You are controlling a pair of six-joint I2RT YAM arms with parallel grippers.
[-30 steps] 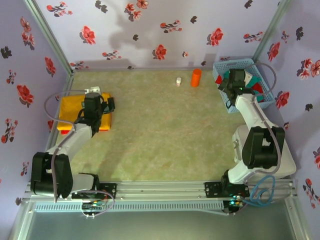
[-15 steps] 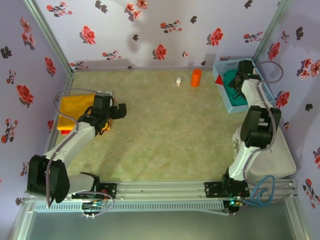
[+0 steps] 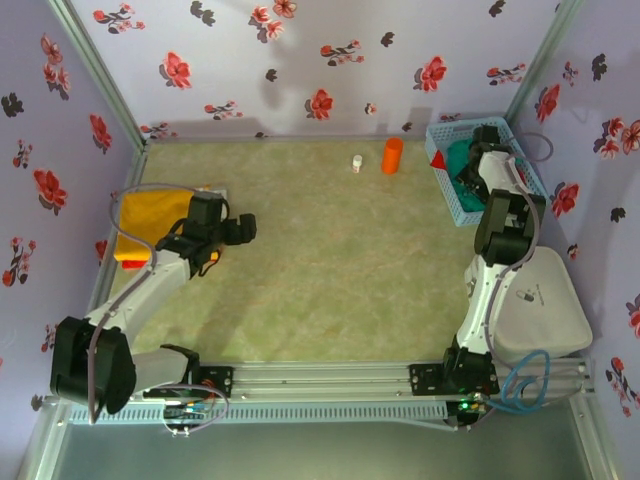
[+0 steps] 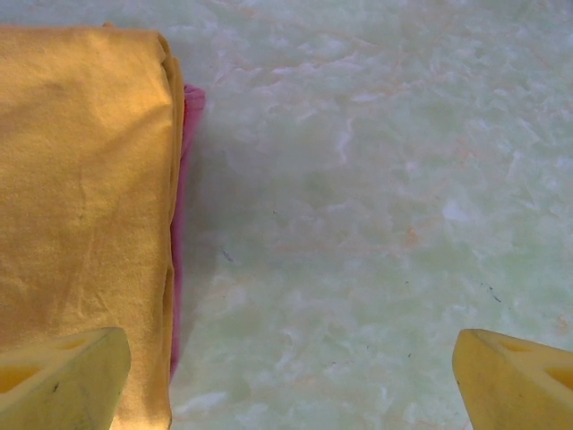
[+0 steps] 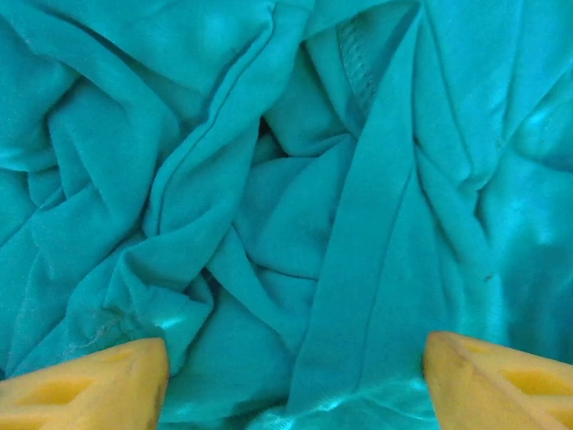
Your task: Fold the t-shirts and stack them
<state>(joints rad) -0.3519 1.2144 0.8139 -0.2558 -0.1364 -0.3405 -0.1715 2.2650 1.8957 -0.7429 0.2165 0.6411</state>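
A folded yellow-orange t-shirt (image 3: 150, 212) (image 4: 81, 206) lies at the table's left edge on top of a red t-shirt, whose edge (image 4: 183, 224) peeks out beneath it. My left gripper (image 3: 240, 228) (image 4: 291, 385) hovers open over bare table just right of that stack, with nothing between its fingers (image 4: 63, 381). A crumpled teal t-shirt (image 3: 458, 155) (image 5: 295, 197) fills the light blue basket (image 3: 530, 185) at the back right, with a bit of red cloth (image 3: 437, 159) beside it. My right gripper (image 3: 470, 172) (image 5: 295, 385) is down in the basket, its jaws wide apart with teal folds between them.
An orange cylinder (image 3: 392, 155) and a small white object (image 3: 357, 162) stand near the back wall. Flowered walls close in the left, back and right sides. The pale green table surface (image 3: 340, 260) stretches between the two arms.
My left gripper has moved right, off the yellow-orange stack onto bare table. My right arm has reached farther into the basket onto the teal shirt, and its jaws have narrowed somewhat.
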